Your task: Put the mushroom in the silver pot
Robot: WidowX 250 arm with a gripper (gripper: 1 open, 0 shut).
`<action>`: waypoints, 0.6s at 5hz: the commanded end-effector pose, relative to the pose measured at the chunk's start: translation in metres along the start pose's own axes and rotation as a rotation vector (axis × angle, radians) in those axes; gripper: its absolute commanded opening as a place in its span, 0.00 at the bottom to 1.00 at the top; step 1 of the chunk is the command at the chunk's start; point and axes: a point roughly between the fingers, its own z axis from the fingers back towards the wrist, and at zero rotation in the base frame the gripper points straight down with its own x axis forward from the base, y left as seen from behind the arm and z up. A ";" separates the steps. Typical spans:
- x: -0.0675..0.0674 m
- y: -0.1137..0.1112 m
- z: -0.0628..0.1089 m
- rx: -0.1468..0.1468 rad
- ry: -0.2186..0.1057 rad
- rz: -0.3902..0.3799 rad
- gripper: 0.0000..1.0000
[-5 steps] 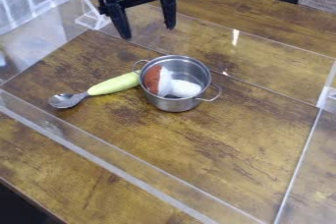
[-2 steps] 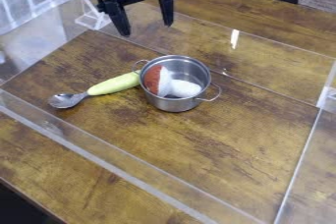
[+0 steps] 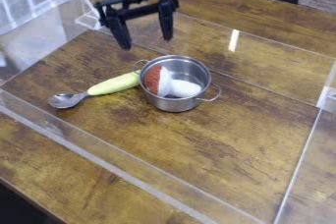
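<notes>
The silver pot (image 3: 176, 83) stands near the middle of the wooden table. Inside it lies the mushroom (image 3: 171, 82), its reddish-brown cap toward the left wall and its white stem toward the right. My black gripper (image 3: 144, 29) hangs above the table behind and to the left of the pot, apart from it. Its two fingers (image 3: 122, 33) point down, spread wide, with nothing between them.
A yellow-green spoon handle (image 3: 114, 83) lies just left of the pot, and the spoon's grey metal bowl (image 3: 67, 99) lies beyond it. Low clear plastic walls (image 3: 157, 184) fence the work area. A white rack (image 3: 33, 2) stands at the far left.
The gripper has come down toward the table and slightly nearer the pot, still open. Pot, mushroom and spoon have not moved.
</notes>
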 end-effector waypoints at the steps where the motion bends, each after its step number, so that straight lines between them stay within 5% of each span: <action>1: -0.008 -0.014 0.006 -0.029 -0.036 -0.052 1.00; 3: 0.005 -0.017 0.017 -0.031 -0.085 0.044 1.00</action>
